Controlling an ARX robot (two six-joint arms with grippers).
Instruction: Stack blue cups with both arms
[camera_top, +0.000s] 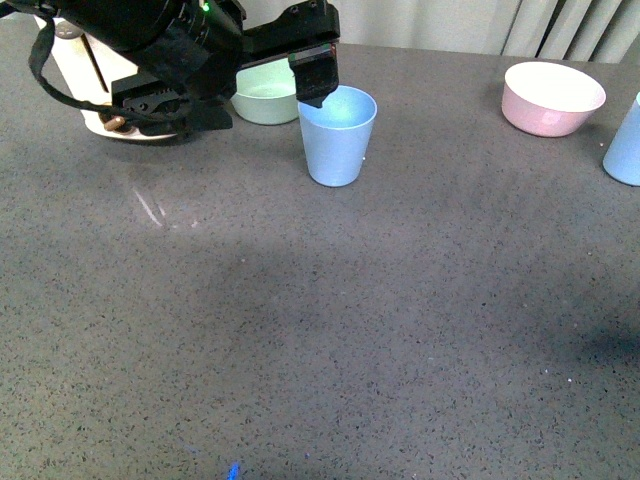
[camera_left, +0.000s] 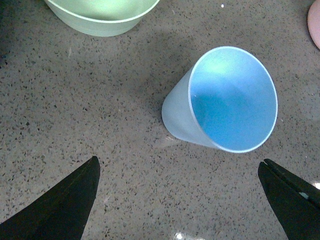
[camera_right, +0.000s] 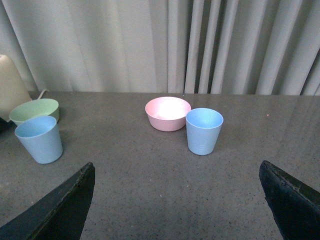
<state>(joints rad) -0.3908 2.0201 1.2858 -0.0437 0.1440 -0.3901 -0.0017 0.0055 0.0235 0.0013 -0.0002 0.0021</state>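
One blue cup (camera_top: 337, 140) stands upright at the table's back middle, and the left wrist view looks down into it (camera_left: 227, 100). My left gripper (camera_top: 316, 92) hovers at this cup's far-left rim, open; the left wrist view shows its fingertips (camera_left: 179, 162) wide apart, with the cup ahead of them and nothing between. The second blue cup (camera_top: 625, 145) stands at the far right edge, next to the pink bowl. In the right wrist view my right gripper (camera_right: 176, 165) is open and empty, well short of that cup (camera_right: 204, 131). The other cup (camera_right: 40, 140) shows further left.
A mint green bowl (camera_top: 265, 95) sits just behind and left of the middle cup. A pink bowl (camera_top: 553, 97) stands at the back right. A white appliance (camera_top: 85, 75) is at the back left under my left arm. Curtains (camera_right: 200, 45) hang behind the table.
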